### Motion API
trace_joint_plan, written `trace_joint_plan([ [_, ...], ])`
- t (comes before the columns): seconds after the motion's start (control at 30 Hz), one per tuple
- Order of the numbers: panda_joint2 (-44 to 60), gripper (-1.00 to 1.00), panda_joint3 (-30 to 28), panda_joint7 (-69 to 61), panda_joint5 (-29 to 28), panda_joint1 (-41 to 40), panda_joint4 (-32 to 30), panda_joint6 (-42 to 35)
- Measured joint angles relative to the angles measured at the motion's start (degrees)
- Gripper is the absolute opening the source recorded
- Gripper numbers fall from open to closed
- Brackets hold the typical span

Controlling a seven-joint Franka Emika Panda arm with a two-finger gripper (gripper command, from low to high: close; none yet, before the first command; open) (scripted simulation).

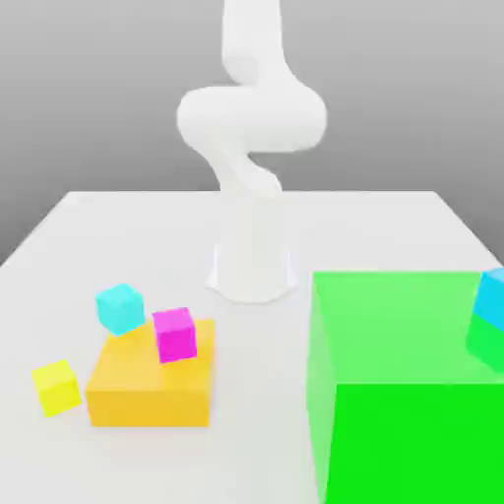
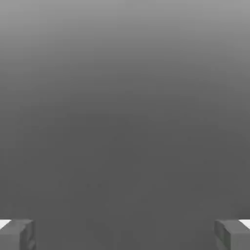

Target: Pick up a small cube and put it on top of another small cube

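Standing wide open with nothing between its fingertips, the claw (image 2: 125,235) is empty. The yellow cube (image 1: 56,388) lies near the surface's (image 1: 261,423) edge at the exterior view's left, beside the orange block (image 1: 150,389); the magenta cube (image 1: 175,335) appears over that block.

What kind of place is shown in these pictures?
Probably a simulated robot test scene: a white robot arm, a plain pale table, and brightly coloured blocks such as the green block.

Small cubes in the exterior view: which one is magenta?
The cube at the orange block, between the cyan cube and the green block; its magenta colour sets it apart.
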Motion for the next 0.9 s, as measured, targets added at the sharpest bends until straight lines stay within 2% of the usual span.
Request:
trace_joint_plan([
  [0.3,19.0,0.00,-4.2,7.7,-4.3,-10.4,-6.5,9.4],
  [0.5,31.4,0.00,-8.9,10.6,-4.2,-15.7,-10.7,15.7],
  [0.7,44.0,0.00,-12.2,9.3,2.0,-22.3,-15.0,22.1],
  [0.9,56.6,0.00,-8.1,4.3,10.6,-27.6,-15.4,30.3],
])
